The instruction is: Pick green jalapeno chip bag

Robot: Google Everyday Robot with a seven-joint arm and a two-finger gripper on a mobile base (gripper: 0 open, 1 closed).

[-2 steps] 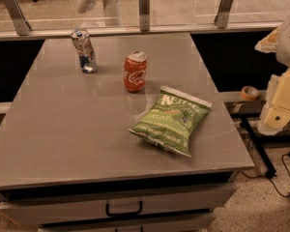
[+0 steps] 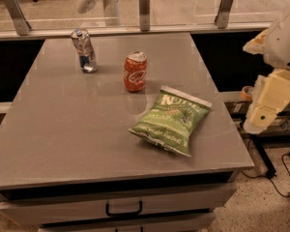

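Note:
The green jalapeno chip bag [image 2: 171,121] lies flat on the grey table [image 2: 67,129], right of centre and near the front right corner, with its white lettering facing up. My arm shows at the right edge of the view, off the table's right side. Its cream-coloured gripper [image 2: 266,105] hangs beside the table well higher than the bag, well apart from it and holding nothing that I can see.
A red-orange soda can [image 2: 135,71] stands just behind and to the left of the bag. A dented silver and blue can [image 2: 85,50] stands at the back left. A glass rail with metal posts [image 2: 144,8] runs behind the table. A drawer handle [image 2: 123,209] sits below the front edge.
My arm at the right edge has shifted slightly to the left, toward the table. The bag and both cans have not moved.

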